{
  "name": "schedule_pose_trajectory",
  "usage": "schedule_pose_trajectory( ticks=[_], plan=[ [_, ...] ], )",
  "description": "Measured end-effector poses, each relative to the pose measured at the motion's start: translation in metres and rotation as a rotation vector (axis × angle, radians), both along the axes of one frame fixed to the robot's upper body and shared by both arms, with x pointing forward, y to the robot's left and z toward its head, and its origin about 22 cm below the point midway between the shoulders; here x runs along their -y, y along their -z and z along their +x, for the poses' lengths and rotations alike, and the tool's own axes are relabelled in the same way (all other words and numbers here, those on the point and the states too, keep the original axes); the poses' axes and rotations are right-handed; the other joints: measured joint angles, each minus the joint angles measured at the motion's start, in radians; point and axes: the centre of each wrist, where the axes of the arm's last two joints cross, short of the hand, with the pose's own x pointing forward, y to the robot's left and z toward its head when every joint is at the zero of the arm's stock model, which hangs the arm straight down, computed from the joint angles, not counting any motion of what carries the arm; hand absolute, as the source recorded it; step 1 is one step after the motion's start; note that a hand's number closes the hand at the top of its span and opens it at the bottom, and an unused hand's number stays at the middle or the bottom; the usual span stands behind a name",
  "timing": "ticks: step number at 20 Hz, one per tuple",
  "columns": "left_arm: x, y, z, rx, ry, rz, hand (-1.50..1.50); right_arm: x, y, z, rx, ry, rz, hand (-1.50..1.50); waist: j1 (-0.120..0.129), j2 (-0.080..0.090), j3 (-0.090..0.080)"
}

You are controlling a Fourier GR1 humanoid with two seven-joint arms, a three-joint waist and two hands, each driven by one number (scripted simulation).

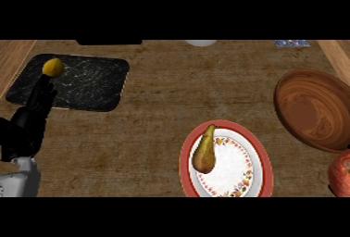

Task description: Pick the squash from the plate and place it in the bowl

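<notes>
A brownish-yellow squash [203, 152] lies on the left half of a red-rimmed white plate [239, 159] at the lower middle of the counter. Its narrow neck points away from me. Up and to the right of the plate, a brown wooden bowl [311, 111] stands tilted near the right edge, and nothing shows inside it. My left hand [24, 125] shows at the far left, open with fingers straight and pointing up, well apart from the plate. My right hand is not in view.
A dark marbled board [82, 83] lies at the upper left, with a small yellow fruit [53, 67] on it by my left fingertips. A reddish object [340, 173] shows partly at the lower right edge. Small items line the far edge.
</notes>
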Motion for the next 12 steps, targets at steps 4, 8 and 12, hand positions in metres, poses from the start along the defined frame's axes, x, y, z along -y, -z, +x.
schedule_pose_trajectory(
  ticks=[4, 8, 12],
  plan=[
    [0.001, 0.005, 0.000, 0.003, 0.009, -0.005, 0.00, 0.023, -0.006, 0.020, -0.017, 0.023, 0.057, 1.50, 0.011, 0.002, 0.000],
    [0.001, 0.003, 0.005, 0.004, 0.020, -0.008, 0.00, 0.039, -0.005, 0.051, -0.043, 0.025, 0.108, 1.50, 0.018, 0.004, 0.000],
    [0.004, -0.002, 0.007, 0.008, 0.028, -0.003, 0.00, 0.047, 0.016, 0.088, -0.068, 0.029, 0.134, 1.50, 0.026, 0.006, 0.001]
  ],
)
